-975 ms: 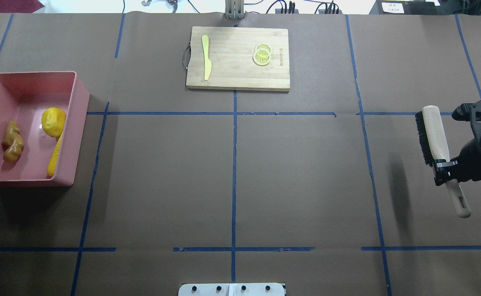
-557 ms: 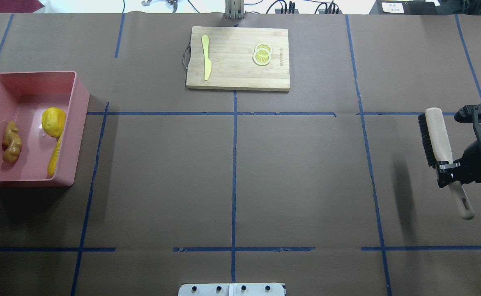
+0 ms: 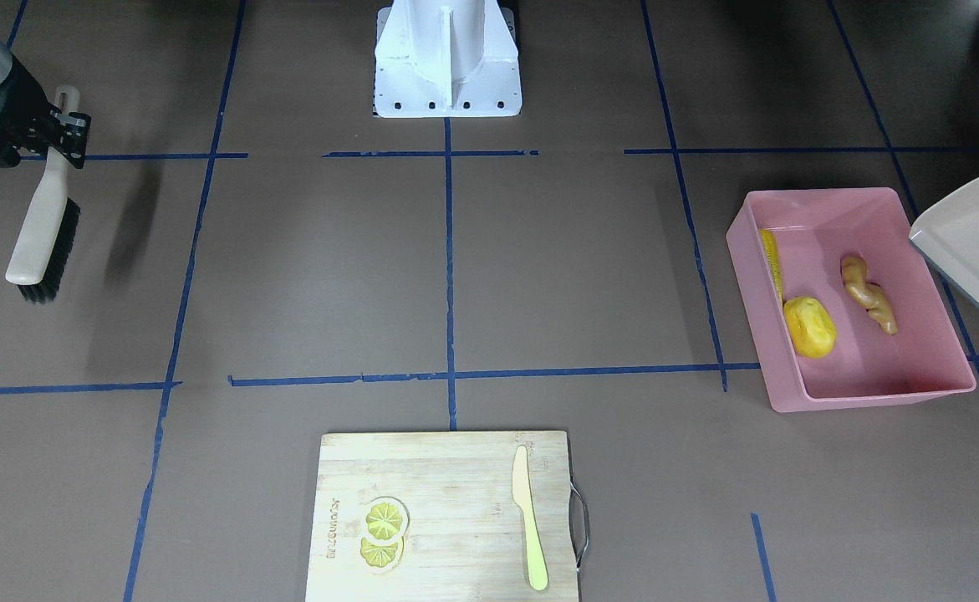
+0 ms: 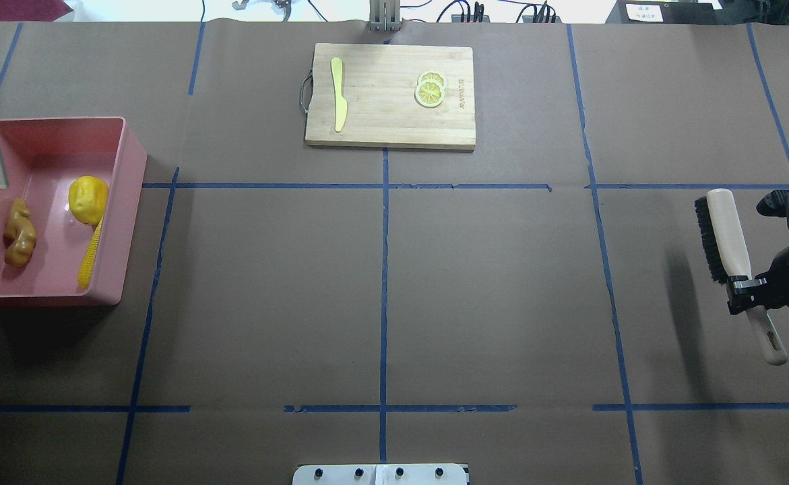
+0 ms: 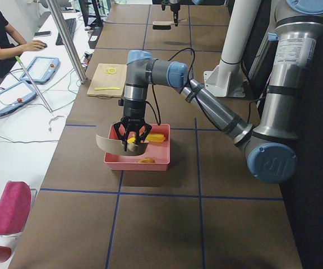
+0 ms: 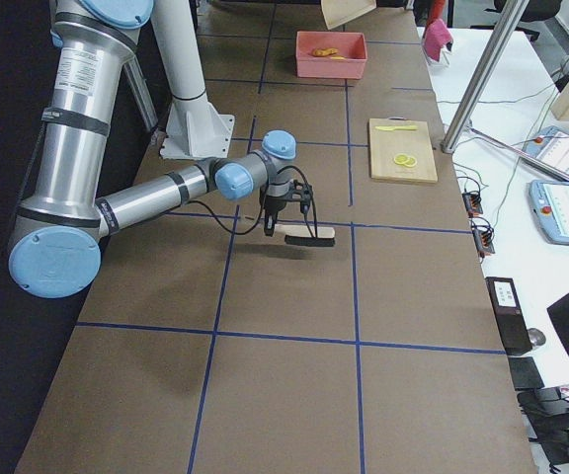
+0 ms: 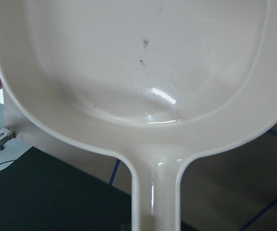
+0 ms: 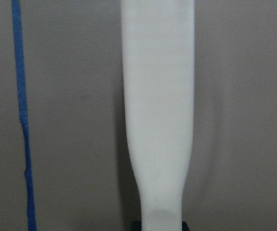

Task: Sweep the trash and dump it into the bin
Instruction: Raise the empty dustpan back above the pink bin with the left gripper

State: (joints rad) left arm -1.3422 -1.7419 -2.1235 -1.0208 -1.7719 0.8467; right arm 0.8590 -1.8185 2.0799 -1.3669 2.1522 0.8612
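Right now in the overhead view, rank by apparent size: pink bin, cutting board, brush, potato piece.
Largest to smallest:
pink bin, even with its left side cropped
cutting board
brush
potato piece

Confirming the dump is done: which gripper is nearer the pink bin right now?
Left. The left gripper, with the dustpan, hangs just above the bin's outer edge. The right gripper, clamped on the brush, is at the table's opposite end.

Bright, even light; soft shadows beside brush (image 4: pixel 724 232) and bin (image 4: pixel 133 202); glare on dustpan (image 7: pixel 160 95).
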